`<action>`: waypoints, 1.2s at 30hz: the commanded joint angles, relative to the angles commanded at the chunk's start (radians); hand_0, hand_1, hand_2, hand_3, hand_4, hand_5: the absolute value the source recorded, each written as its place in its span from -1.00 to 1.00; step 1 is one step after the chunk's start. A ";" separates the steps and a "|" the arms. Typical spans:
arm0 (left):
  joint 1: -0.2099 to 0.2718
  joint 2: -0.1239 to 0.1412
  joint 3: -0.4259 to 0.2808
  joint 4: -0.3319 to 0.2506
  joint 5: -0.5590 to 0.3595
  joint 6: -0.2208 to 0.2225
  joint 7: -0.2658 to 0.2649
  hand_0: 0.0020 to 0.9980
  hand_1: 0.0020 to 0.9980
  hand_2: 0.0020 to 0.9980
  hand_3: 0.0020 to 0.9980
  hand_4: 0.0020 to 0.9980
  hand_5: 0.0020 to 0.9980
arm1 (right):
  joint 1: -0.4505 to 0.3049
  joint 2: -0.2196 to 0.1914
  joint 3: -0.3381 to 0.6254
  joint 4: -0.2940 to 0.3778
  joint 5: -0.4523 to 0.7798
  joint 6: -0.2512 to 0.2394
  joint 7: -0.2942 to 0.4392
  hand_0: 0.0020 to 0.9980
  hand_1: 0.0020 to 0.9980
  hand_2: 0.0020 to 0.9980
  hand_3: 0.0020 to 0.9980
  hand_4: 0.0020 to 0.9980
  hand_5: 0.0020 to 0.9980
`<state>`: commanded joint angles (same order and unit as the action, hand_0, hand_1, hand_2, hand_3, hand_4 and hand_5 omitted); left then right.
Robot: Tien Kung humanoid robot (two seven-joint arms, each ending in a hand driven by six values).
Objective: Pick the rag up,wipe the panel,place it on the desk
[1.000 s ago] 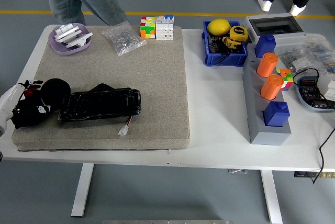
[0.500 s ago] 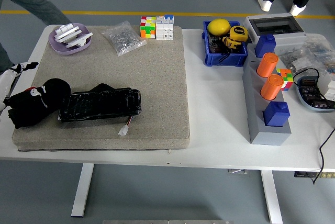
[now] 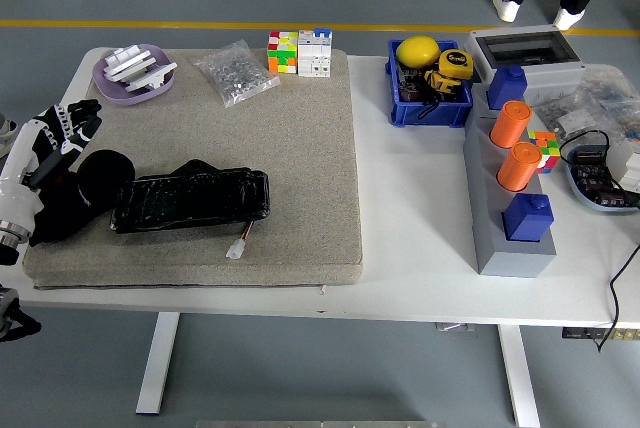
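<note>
1. The black rag (image 3: pixel 85 191) lies bunched up on the left end of the gray mat (image 3: pixel 300 148), right against the left end of the black panel (image 3: pixel 190 200).
2. The panel lies flat and long on the mat, with a small white plug (image 3: pixel 237 249) on a wire at its 5 o'clock side.
3. The left hand (image 3: pixel 50 143) is at the rag's 10 o'clock side, and its fingers (image 3: pixel 75 116) are spread wide and hold nothing (the hand partly covers the rag's left edge, so I cannot tell if the palm touches it).
4. Half a second ago this hand was lower and farther left, with only its fingertips showing; now it has come up and in over the rag's edge.
5. The rag and panel lie in the same spots as before.
6. The person's leg seen at the top left a moment ago is gone from there.
7. At 12 o'clock from the panel, at the mat's far edge, sit a purple bowl (image 3: pixel 133 75), a clear bag (image 3: pixel 236 73) and two puzzle cubes (image 3: pixel 298 52).
8. At 2 o'clock, off the mat, is a blue bin (image 3: pixel 428 98) with a yellow tape measure (image 3: pixel 452 65) inside.
9. At 3 o'clock stands a gray rack (image 3: pixel 505 203) with orange cylinders (image 3: pixel 513 145) and blue blocks (image 3: pixel 527 216).
</note>
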<state>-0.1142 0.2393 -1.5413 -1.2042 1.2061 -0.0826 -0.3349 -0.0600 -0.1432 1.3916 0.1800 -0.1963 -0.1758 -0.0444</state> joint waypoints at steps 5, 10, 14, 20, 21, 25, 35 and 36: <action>0.011 -0.003 -0.020 -0.031 -0.174 -0.004 -0.005 0.60 0.56 0.47 0.26 0.79 0.17 | -0.003 0.000 -0.006 0.000 0.004 -0.003 -0.002 0.53 0.32 0.34 0.23 1.00 -0.06; 0.016 -0.009 -0.038 -0.039 -0.143 -0.006 0.000 0.59 0.56 0.46 0.24 0.80 0.15 | -0.002 0.001 -0.011 0.000 0.009 -0.001 -0.003 0.53 0.33 0.34 0.23 1.00 -0.06; 0.020 -0.006 -0.048 -0.042 -0.085 0.003 0.001 0.59 0.56 0.46 0.24 0.80 0.15 | 0.003 -0.001 -0.010 0.000 0.009 0.000 -0.004 0.53 0.33 0.34 0.23 1.00 -0.06; 0.035 -0.013 -0.077 -0.045 -0.004 0.017 0.001 0.60 0.56 0.46 0.24 0.79 0.12 | 0.005 0.005 0.021 0.000 -0.011 -0.011 -0.007 0.52 0.33 0.34 0.22 1.00 -0.06; 0.036 -0.015 -0.081 -0.044 0.003 0.018 0.001 0.60 0.56 0.46 0.24 0.79 0.12 | 0.005 0.007 0.033 0.000 -0.019 -0.014 -0.007 0.52 0.33 0.34 0.22 1.00 -0.06; 0.036 -0.017 -0.089 -0.044 0.026 0.021 0.000 0.60 0.56 0.46 0.23 0.78 0.09 | 0.011 0.008 0.093 0.000 -0.083 -0.011 -0.006 0.52 0.32 0.34 0.22 1.00 -0.06; 0.046 -0.007 -0.097 -0.045 0.064 0.025 -0.001 0.59 0.56 0.45 0.22 0.78 0.06 | 0.010 0.015 0.107 0.000 -0.095 -0.005 -0.004 0.52 0.32 0.34 0.22 1.00 -0.06; 0.046 -0.006 -0.097 -0.044 0.067 0.026 -0.001 0.59 0.56 0.45 0.22 0.78 0.06 | 0.010 0.015 0.106 0.000 -0.094 -0.004 -0.003 0.52 0.32 0.34 0.22 1.00 -0.06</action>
<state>-0.0678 0.2333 -1.6383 -1.2482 1.2735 -0.0570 -0.3363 -0.0501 -0.1283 1.4981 0.1800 -0.2900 -0.1799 -0.0474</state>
